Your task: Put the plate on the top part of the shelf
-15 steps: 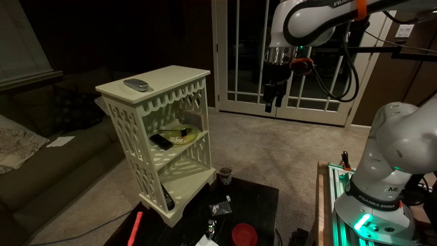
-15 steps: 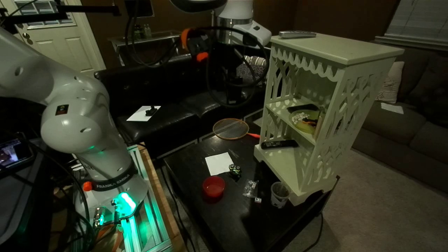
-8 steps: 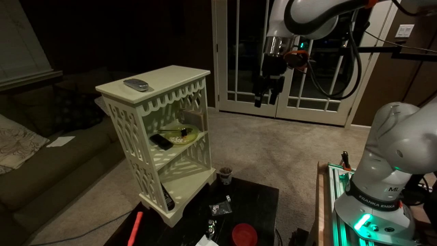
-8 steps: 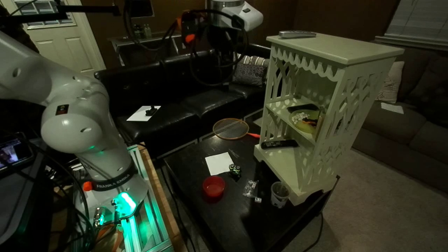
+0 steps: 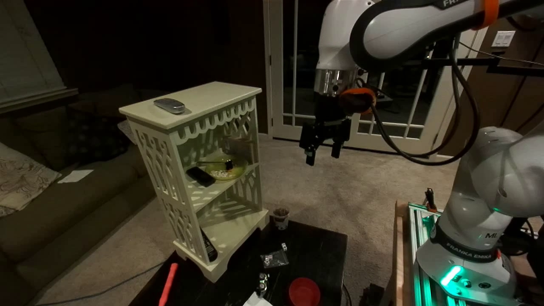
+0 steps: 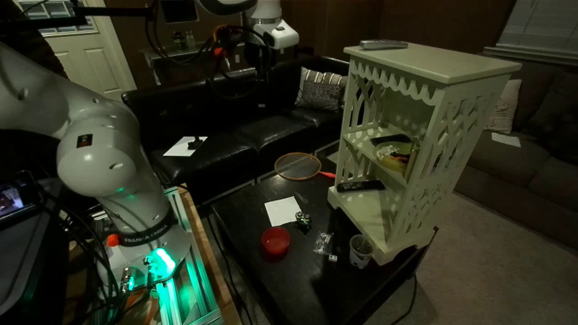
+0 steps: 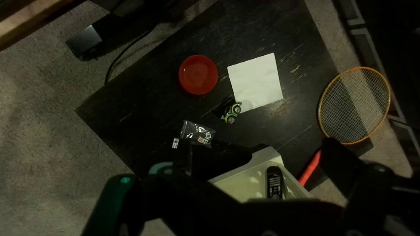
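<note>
Transfer judged not yet begun: plate [image 5: 238, 168] sits on middle tier of shelf [image 5: 208, 98], fingers [image 5: 310, 157] spread, holding nothing; grasp, lift-out and placement on top all remain.

The scuffed black table [image 6: 293, 275] in front of me carries the cream-white shelf [image 6: 433, 63], a cup [image 6: 360, 258] standing near its base. Then there's a red bowl [image 7: 198, 74], a white sheet of paper [image 7: 256, 80] with a green toy car [image 7: 232, 112] at one corner, and a clear plastic bag [image 7: 197, 133] beside a small white block [image 7: 175, 143]. A badminton racket [image 7: 354, 105] juts past one edge.
</note>
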You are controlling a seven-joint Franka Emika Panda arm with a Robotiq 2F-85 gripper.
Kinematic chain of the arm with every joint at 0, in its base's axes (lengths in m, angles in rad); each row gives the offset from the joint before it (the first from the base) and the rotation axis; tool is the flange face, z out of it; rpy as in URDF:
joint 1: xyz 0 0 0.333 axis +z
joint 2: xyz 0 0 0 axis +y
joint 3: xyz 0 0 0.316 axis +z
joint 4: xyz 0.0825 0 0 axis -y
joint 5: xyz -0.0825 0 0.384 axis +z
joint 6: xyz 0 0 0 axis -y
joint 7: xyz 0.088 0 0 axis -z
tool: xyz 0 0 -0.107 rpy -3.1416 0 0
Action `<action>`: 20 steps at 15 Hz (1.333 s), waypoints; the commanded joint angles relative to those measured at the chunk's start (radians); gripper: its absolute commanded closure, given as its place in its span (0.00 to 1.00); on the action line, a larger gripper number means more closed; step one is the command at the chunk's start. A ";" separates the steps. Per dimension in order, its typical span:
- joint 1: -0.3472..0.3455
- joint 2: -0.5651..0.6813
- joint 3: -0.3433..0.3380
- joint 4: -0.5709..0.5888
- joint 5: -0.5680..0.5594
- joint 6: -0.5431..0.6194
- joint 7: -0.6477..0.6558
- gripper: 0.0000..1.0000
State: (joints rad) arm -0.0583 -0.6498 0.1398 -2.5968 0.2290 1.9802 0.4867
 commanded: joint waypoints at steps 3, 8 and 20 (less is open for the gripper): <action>-0.025 0.062 0.022 0.018 0.038 0.026 0.139 0.00; -0.015 0.257 0.065 -0.006 0.072 0.352 0.377 0.00; -0.010 0.494 0.015 0.031 -0.028 0.750 0.626 0.00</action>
State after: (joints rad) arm -0.1061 -0.1565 0.1946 -2.5655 0.2127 2.7295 1.1061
